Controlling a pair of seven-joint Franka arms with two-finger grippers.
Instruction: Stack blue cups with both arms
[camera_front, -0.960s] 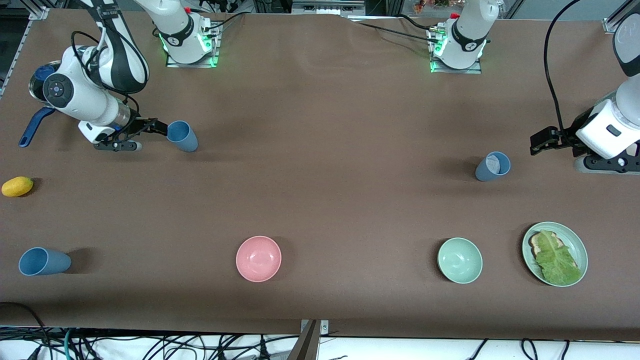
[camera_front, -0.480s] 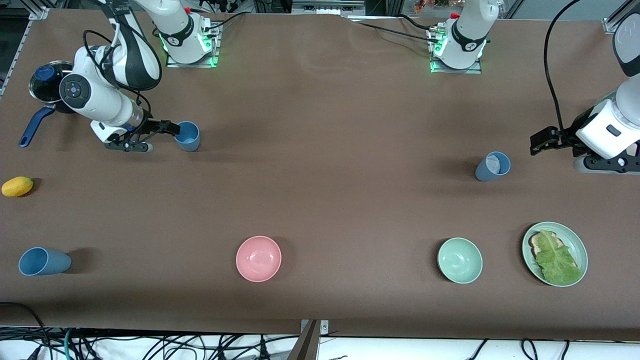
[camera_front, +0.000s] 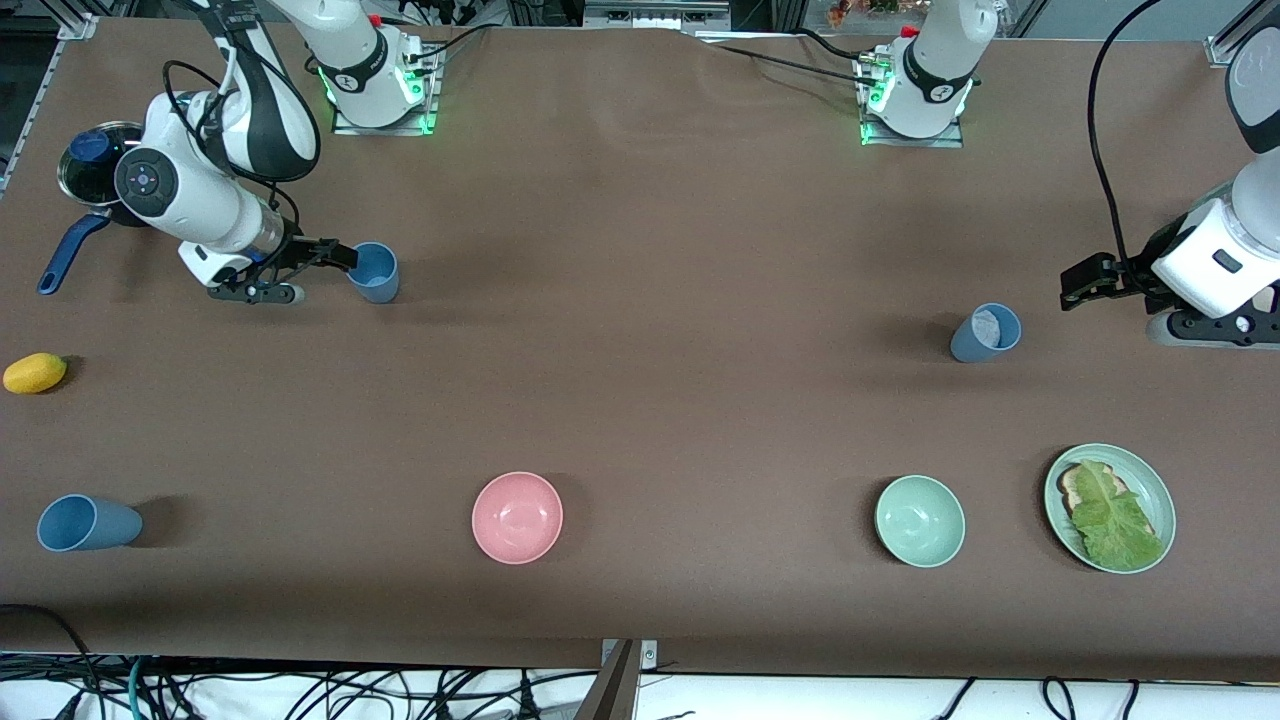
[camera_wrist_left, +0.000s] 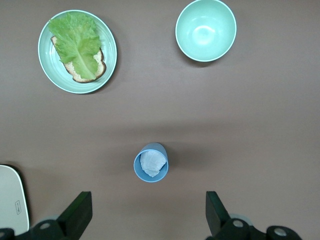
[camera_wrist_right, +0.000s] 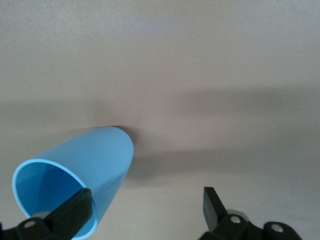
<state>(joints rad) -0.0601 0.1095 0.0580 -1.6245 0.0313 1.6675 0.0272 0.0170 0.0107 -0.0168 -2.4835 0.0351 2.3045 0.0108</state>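
Note:
Three blue cups are in the front view. One cup (camera_front: 373, 272) is tilted near the right arm's end, and the right gripper (camera_front: 335, 258) is against its rim. In the right wrist view the gripper (camera_wrist_right: 145, 210) is open; one finger overlaps the cup's (camera_wrist_right: 80, 167) rim and the cup is not between the jaws. A second cup (camera_front: 985, 333) with crumpled white paper inside stands near the left arm's end. The left gripper (camera_front: 1070, 285) hangs open beside it and is also open in its wrist view (camera_wrist_left: 147, 220), apart from that cup (camera_wrist_left: 151, 162). A third cup (camera_front: 85, 523) stands upright near the front camera.
A pink bowl (camera_front: 517, 517), a pale green bowl (camera_front: 920, 520) and a green plate (camera_front: 1152, 482) with bread and lettuce sit nearer to the front camera. A yellow fruit (camera_front: 35, 372) and a pot with a blue handle (camera_front: 85, 170) are at the right arm's end.
The right arm carried its cup a little toward the table's middle, and the cup went from standing to tilted. The left arm has not moved.

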